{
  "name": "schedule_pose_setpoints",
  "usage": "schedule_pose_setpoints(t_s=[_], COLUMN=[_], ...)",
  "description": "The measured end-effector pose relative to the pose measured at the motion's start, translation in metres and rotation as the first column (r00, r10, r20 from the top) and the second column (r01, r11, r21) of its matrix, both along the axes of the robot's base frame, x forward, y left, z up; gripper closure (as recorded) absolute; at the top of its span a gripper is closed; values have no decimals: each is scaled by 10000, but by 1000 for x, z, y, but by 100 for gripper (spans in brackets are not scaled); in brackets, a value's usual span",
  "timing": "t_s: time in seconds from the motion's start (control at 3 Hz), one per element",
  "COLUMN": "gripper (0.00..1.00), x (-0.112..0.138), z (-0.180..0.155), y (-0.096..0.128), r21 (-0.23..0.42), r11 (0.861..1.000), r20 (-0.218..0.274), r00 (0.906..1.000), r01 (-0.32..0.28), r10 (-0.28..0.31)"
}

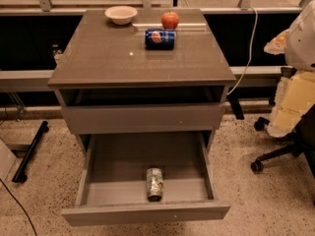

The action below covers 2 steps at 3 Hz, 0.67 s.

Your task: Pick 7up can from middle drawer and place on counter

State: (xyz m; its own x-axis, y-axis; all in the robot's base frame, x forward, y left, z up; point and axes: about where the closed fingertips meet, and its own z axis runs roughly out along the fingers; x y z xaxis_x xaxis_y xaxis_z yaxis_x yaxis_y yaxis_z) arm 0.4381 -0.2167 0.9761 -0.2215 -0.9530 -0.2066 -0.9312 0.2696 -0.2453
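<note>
The 7up can (154, 184), green and white with a silver top, lies on its side near the front of the middle drawer (145, 213). That drawer is pulled wide open below the cabinet. The counter (118, 58) is the glossy grey-brown top above it. My gripper is in view. It is open at the right edge, well away from the can and higher than the drawer.
On the counter's far side stand a white bowl (121, 14), a red apple (170, 19) and a blue Pepsi can (160, 39) on its side. The top drawer (142, 118) is slightly out. An office chair base (275, 156) is at right, and a black bar (29, 151) lies on the floor at left.
</note>
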Motion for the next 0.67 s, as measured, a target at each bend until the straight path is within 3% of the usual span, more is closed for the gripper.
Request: schedule_pose_setpoints(t_s=[0.33,0.67], gripper=[0,0], x=[0,2], z=[0,-5], y=[0,7], r21=[0,389], r11=[10000,9989], r20=[0,-5], r00=[10000,9997], r01=[0,243], r10=[0,-243])
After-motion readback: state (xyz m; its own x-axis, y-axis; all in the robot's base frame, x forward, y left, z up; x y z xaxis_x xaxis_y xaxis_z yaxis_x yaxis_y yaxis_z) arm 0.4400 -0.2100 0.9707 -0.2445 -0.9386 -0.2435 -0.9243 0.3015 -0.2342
